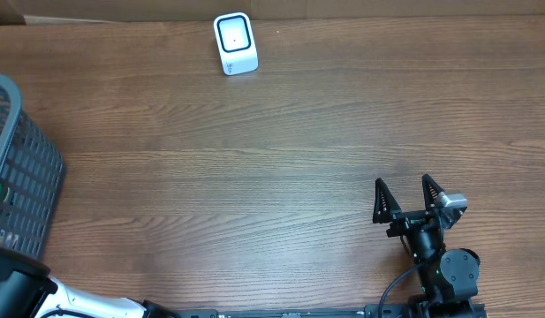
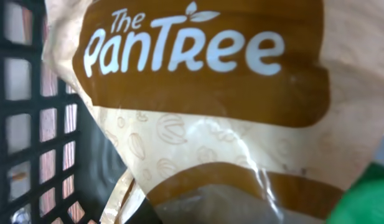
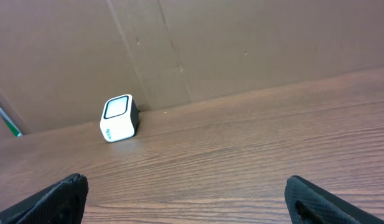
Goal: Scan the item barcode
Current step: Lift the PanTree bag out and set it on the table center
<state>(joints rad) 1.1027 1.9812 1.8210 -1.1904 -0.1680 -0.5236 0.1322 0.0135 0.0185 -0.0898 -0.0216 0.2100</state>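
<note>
A brown and cream snack pouch [image 2: 198, 118] printed "The PanTree" fills the left wrist view, inside the dark mesh basket [image 2: 30, 124]. My left gripper is down in that basket [image 1: 25, 185]. Its fingers do not show, and the pouch film bunches right where they sit, so it is shut on the pouch. No barcode shows. The white scanner [image 1: 235, 43] stands at the table's far edge, also seen from the right wrist [image 3: 119, 118]. My right gripper [image 1: 402, 181] is held above the table at the near right, wide open and empty [image 3: 187, 193].
A green item [image 2: 372, 199] lies beside the pouch in the basket. The left arm's white link [image 1: 78, 305] runs along the near edge. A brown cardboard wall [image 3: 241, 50] backs the table behind the scanner.
</note>
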